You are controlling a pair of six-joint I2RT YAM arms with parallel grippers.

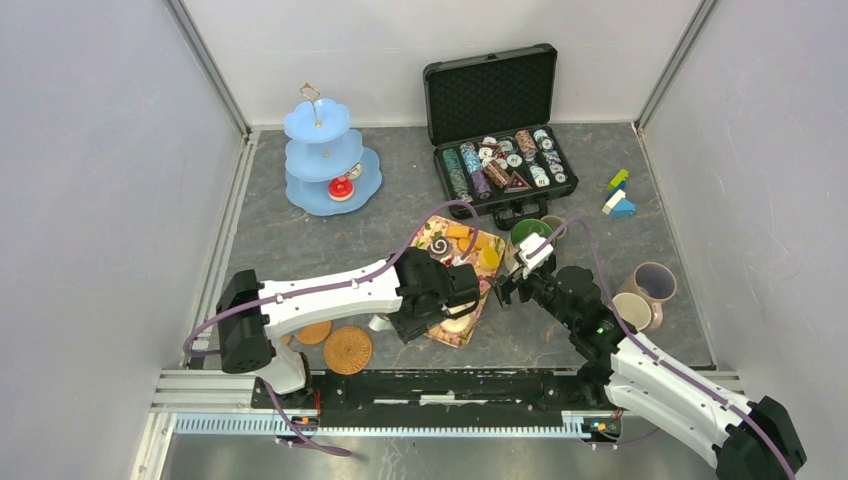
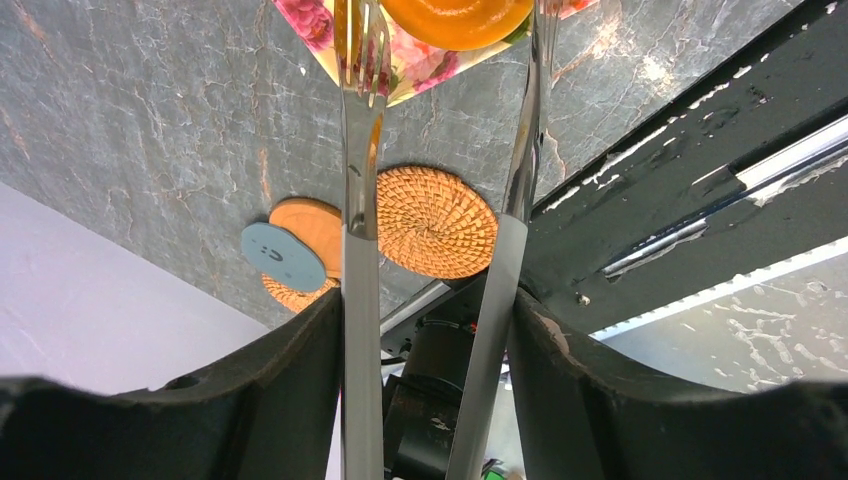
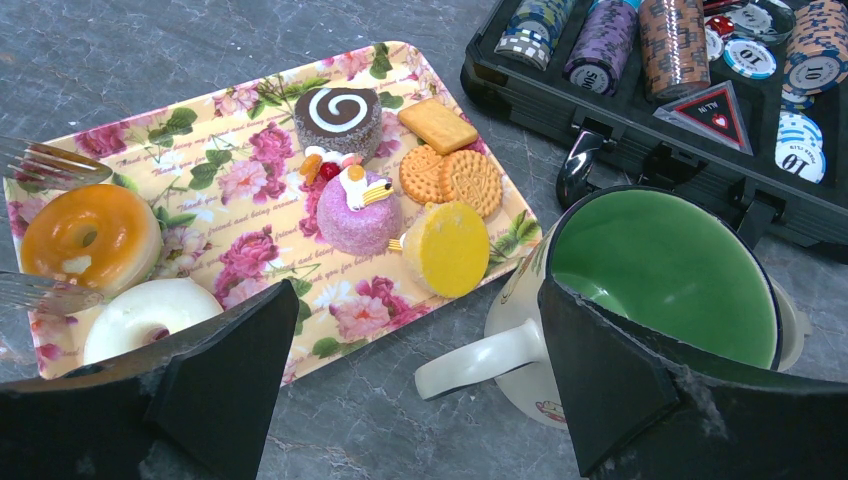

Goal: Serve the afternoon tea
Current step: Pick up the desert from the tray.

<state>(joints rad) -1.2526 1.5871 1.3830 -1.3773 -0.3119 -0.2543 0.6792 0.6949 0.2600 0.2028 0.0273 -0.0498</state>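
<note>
Left claw [image 2: 428, 305]: pinching metal tongs [image 2: 358, 260], tines either side of orange donut [image 2: 455, 15] on floral tray [image 3: 250, 215]. Right claw [image 3: 417, 300]: spread wide, near green-lined mug [image 3: 660, 265].

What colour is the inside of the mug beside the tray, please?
Green; the mug shows best in the right wrist view.

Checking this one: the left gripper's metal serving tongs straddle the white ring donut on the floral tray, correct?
Wrong donut. The right wrist view shows the metal serving tongs in the left gripper straddling the orange-glazed ring donut on the floral tray.
</note>
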